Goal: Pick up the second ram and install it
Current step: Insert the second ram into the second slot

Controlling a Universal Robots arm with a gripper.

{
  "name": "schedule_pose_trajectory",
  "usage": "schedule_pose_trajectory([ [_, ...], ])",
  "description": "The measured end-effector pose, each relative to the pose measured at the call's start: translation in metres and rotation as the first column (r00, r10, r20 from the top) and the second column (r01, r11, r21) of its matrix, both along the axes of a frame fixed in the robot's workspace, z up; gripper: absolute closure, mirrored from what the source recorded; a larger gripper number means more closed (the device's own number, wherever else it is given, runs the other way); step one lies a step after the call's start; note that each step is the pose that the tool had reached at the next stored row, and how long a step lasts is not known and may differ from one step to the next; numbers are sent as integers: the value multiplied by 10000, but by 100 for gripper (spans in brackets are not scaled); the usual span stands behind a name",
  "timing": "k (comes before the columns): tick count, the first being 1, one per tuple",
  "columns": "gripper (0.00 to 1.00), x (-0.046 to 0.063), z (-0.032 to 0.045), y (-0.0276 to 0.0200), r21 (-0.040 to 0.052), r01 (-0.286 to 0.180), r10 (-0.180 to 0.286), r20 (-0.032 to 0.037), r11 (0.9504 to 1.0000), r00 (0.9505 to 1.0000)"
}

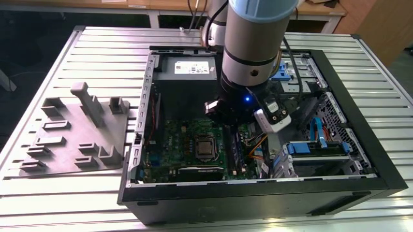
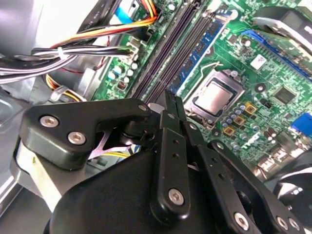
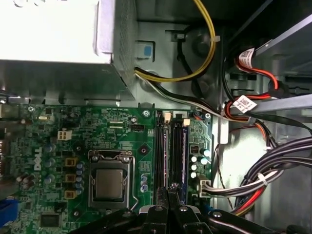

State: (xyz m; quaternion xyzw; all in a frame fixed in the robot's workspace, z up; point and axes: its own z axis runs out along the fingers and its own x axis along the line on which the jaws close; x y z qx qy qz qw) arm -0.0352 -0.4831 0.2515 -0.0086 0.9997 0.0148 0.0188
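Observation:
The second ram (image 2: pixel 202 52), a thin blue-green stick, stands on edge in one slot of the memory bank on the green motherboard (image 3: pixel 63 146). It also shows in the first wrist view (image 3: pixel 185 156). My gripper (image 2: pixel 169 100) is shut, its black fingers pressed together with nothing visible between them. The tips sit right over the near end of the slot bank in both wrist views (image 3: pixel 171 189). I cannot tell whether they touch the stick. In the exterior view my arm (image 1: pixel 255 53) reaches down into the open computer case (image 1: pixel 258 191).
The silver processor socket (image 3: pixel 109 183) lies beside the slots. Bundled cables (image 3: pixel 273 170) crowd the other side. A metal power supply box (image 3: pixel 58 29) sits beyond the board. A grey fixture plate (image 1: pixel 71 135) lies on the slatted table at the exterior view's left. Blue drive brackets (image 1: pixel 316 147) fill the case's right.

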Motion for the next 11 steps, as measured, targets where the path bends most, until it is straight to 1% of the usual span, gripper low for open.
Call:
schedule_pose_trajectory([
  [5, 89, 0, -52, 0, 22, 43, -43, -1, 10000, 10000],
  [11, 89, 0, -148, 0, 40, 140, -140, 0, 9999, 9999],
])
